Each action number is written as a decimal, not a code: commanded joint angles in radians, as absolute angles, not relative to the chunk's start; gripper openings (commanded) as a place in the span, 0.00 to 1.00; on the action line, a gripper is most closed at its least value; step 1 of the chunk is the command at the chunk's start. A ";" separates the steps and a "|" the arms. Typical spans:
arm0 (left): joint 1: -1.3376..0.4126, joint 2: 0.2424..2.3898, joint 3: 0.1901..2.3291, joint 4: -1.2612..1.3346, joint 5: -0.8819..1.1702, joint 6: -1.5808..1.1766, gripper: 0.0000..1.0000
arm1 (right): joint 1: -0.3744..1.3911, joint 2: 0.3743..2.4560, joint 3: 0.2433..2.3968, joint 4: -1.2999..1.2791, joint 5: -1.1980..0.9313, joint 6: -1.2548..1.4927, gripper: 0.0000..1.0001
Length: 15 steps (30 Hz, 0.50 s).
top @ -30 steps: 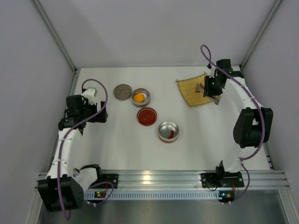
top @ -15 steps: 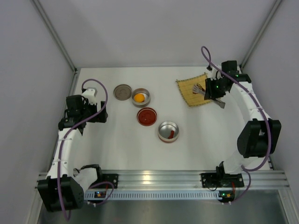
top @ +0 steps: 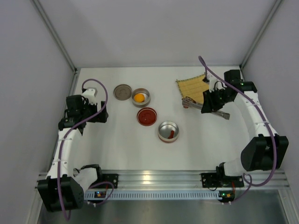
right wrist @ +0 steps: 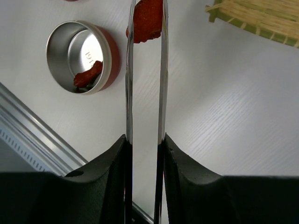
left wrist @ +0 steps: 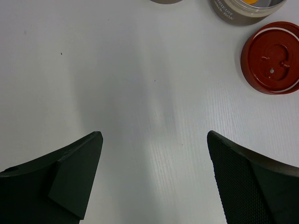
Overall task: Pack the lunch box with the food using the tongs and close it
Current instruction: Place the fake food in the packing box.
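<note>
My right gripper (right wrist: 145,137) is shut on the slim metal tongs (right wrist: 130,93), both arms pressed between its fingers. The tongs' tips pinch a dark red food piece (right wrist: 147,21), held above the table. In the top view the tongs (top: 202,107) point left from the right gripper (top: 212,103), just off the near corner of the bamboo mat (top: 194,86). One round lunch box tin (top: 168,131) holds another dark red piece (right wrist: 88,74). A second tin (top: 140,97) holds the orange piece (top: 139,97). My left gripper (left wrist: 154,140) is open over bare table.
A red lid (top: 146,116) lies between the two tins and shows in the left wrist view (left wrist: 273,58). A grey lid (top: 123,91) lies left of the tin with the orange piece. Walls close in the table at the left, back and right.
The right gripper has moved off the bamboo mat and nearer, carrying the tongs with the dark red piece. The left arm has not moved.
</note>
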State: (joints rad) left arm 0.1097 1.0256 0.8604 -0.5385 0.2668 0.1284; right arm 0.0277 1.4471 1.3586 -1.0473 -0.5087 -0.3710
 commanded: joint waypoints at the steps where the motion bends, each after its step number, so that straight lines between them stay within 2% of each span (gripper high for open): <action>1: 0.110 1.016 0.899 -0.514 0.294 0.112 0.98 | 0.017 1.387 1.351 -1.165 -0.659 -0.500 0.16; 8: 0.112 1.008 0.897 -0.515 0.299 0.106 0.99 | 0.032 1.345 1.319 -1.275 -0.753 -0.612 0.16; 15: 0.110 0.996 0.881 -0.515 0.304 0.100 0.98 | 0.074 1.321 1.256 -1.301 -0.758 -0.650 0.17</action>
